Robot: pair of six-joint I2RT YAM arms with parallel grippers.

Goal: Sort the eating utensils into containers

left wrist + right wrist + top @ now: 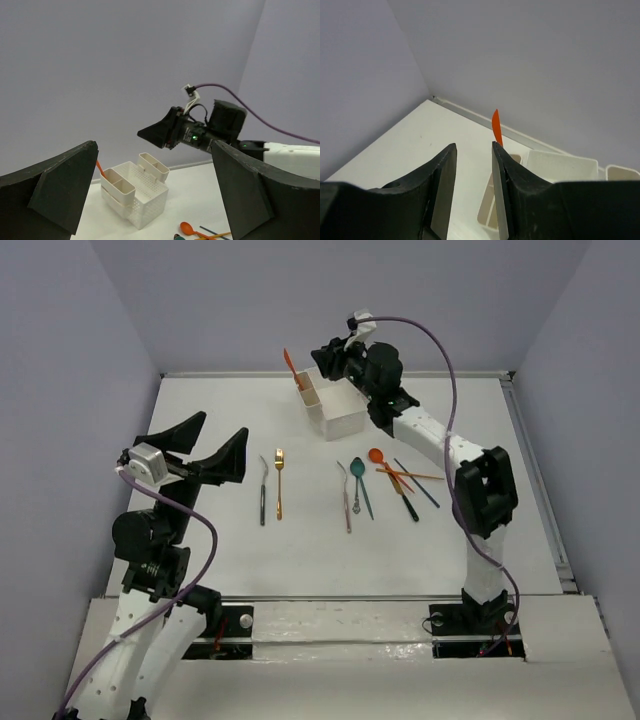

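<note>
At the left, the jaws of the left arm (150, 540) are spread wide above the counter (300, 565), with nothing between them. Just right of them, a black-handled fork (263, 495) and a gold fork (279, 485) are laid side by side on the counter, not touching, with their prongs toward the far side. Farther back, an orange utensil (291, 364) is stood tilted in a narrow compartment at the left side of the white box (340, 423). The jaws of the right arm (440, 440) are poised above that box, parted only narrowly and empty. In the right wrist view the orange tip is seen beyond their gap. Near and right of the box, a silver spoon (345, 495), a teal spoon (358, 468), an orange spoon (376, 454), a black piece (405, 498) and thin sticks (420, 487) are gathered on the counter, some crossing.
</note>
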